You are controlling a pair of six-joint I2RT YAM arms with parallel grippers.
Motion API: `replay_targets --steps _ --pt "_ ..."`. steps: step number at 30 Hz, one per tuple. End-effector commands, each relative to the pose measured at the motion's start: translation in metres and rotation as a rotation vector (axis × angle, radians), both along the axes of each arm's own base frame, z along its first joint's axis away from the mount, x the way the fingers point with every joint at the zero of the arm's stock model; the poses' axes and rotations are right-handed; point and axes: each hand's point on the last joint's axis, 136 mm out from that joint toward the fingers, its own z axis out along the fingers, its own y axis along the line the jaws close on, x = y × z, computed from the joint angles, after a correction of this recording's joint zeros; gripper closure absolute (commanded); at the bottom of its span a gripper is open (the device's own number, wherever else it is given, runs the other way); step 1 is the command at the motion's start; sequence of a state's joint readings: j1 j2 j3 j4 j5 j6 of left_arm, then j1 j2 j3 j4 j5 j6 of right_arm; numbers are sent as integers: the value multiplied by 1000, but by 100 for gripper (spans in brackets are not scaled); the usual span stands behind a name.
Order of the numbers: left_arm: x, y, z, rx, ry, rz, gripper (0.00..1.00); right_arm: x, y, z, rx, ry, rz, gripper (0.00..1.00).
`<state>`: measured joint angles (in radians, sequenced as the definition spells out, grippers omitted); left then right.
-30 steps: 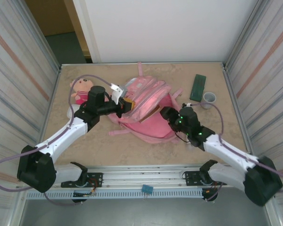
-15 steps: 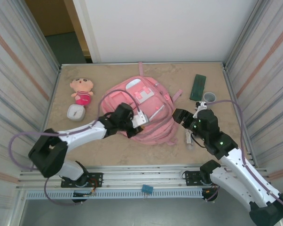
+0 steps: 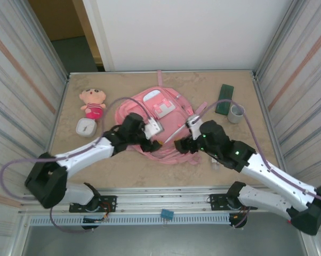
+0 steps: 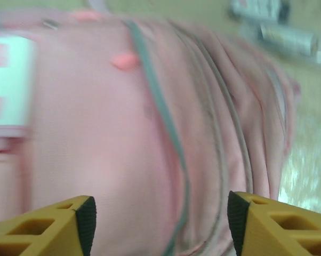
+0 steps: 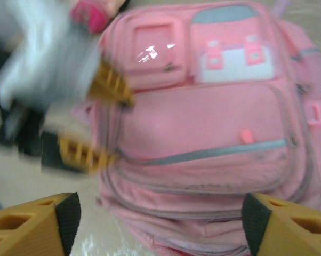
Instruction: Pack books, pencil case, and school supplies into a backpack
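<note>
The pink backpack [image 3: 161,109] lies flat in the middle of the table, front pockets up. My left gripper [image 3: 153,140] hovers over its near left part; in the left wrist view the left gripper [image 4: 161,221] stands open with only pink fabric [image 4: 123,138] below. My right gripper [image 3: 183,143] is at the backpack's near right edge, and in its own view the right gripper [image 5: 161,218] is open above the zipped layers [image 5: 203,176]. The left gripper [image 5: 102,121] also shows there, blurred. The green pencil case [image 3: 224,99] lies at the far right. A small white item [image 3: 216,165] peeks from under the right arm. The books are hidden.
A pink-and-tan plush doll [image 3: 93,102] and a small white square object [image 3: 86,127] lie at the left. A grey ring-shaped cylinder [image 3: 236,112] stands beside the pencil case. Metal walls close in both sides.
The left gripper has gone from shut to open and shifted slightly on the backpack's near left. The right arm rose and turned at the backpack's near edge, its jaws a little wider.
</note>
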<state>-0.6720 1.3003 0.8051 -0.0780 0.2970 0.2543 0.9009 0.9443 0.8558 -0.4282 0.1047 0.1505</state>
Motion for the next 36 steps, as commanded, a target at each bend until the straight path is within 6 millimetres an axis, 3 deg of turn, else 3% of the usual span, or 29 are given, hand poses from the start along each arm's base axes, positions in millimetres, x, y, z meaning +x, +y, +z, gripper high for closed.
replay_targets --steps 1,5,9,15,21,24,28,29,32,33,36 --pt "5 21 38 -204 112 163 31 -13 12 -28 -365 -121 198 16" --pt "4 51 42 -252 152 283 28 -32 38 -79 -687 -212 429 11" --pt "1 72 32 -289 180 363 26 -31 56 -126 -898 -319 584 7" --pt "-5 82 21 -423 259 415 26 -7 76 -146 -887 -359 576 7" --pt "-5 87 5 -446 302 477 26 11 77 -159 -903 -412 537 11" --pt "-5 91 -2 -463 316 510 26 14 73 -169 -965 -462 531 22" --pt "-3 96 -9 -473 327 556 26 10 73 -160 -988 -527 538 41" --pt "-3 97 -9 -473 327 559 26 8 73 -155 -979 -522 544 49" --pt "-4 98 -8 -476 329 561 27 5 73 -131 -949 -518 553 91" --pt "-5 98 -7 -479 329 558 27 3 74 -120 -935 -523 557 98" --pt "-7 99 -3 -492 322 556 27 3 76 -84 -861 -536 547 100"
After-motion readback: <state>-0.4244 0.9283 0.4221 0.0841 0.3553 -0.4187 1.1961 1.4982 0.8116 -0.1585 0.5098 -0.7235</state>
